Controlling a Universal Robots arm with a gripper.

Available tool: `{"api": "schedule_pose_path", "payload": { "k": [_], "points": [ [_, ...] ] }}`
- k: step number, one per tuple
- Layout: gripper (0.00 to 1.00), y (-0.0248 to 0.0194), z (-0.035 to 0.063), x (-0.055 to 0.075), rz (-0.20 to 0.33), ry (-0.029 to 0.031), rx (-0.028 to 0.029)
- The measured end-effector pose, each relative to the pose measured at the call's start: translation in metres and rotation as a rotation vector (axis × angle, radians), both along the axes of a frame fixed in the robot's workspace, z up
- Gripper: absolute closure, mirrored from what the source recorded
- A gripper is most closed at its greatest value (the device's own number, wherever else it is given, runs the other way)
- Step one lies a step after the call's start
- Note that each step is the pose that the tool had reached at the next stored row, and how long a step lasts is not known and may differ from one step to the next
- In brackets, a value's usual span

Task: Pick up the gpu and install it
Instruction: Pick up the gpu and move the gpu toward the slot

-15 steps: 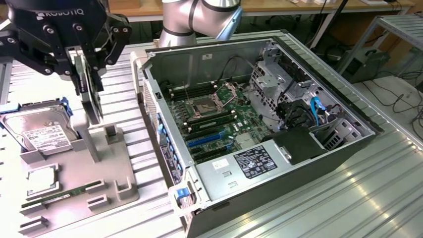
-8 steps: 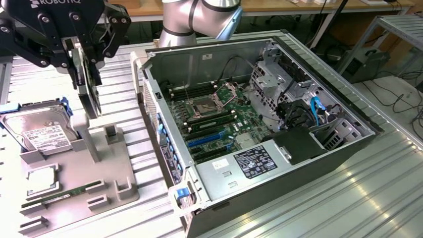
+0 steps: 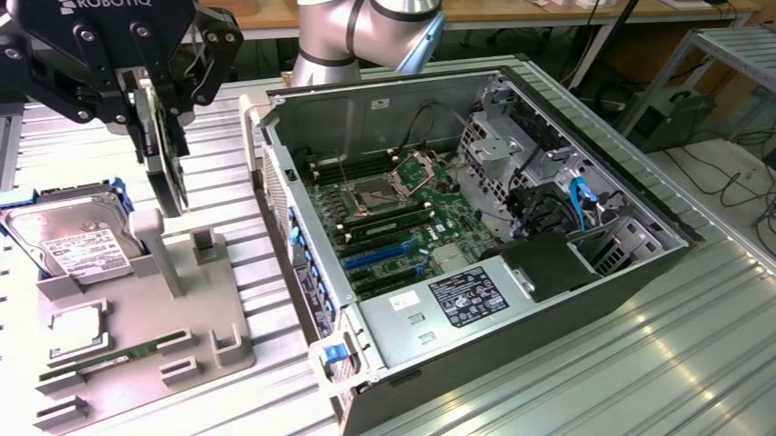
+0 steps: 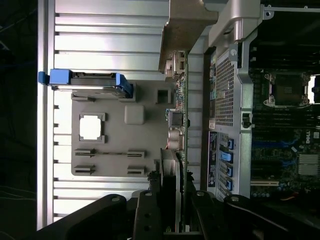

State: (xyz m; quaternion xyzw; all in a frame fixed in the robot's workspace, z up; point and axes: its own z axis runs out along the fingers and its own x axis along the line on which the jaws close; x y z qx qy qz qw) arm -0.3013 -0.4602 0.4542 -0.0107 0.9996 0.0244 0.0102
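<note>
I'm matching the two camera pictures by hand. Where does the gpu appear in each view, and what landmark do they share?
Exterior view: the gpu hangs edge-on in the gripper, at that view's upper left, above the grey tray.
Wrist view: the gpu runs edge-on out from the jaws, between the grey tray and the computer case.
Shared landmark: the blue-railed hard drive.

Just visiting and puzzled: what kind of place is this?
Probably a robotics lab or test workshop: a robot arm whose fingers grip a circuit card, an open computer case on a ribbed metal bench, and a grey holder of parts.
</note>
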Motion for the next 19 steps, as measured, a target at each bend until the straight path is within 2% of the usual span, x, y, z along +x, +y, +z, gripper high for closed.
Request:
{"api": "schedule_pose_path", "payload": {
  "k": [8, 19],
  "points": [
    [0.72, 0.0, -0.0001, 0.01, 0.0, -0.0001, 0.0],
    [0.72, 0.0, -0.0002, 0.032, 0.0, 0.0, 0.0]
  ]
}}
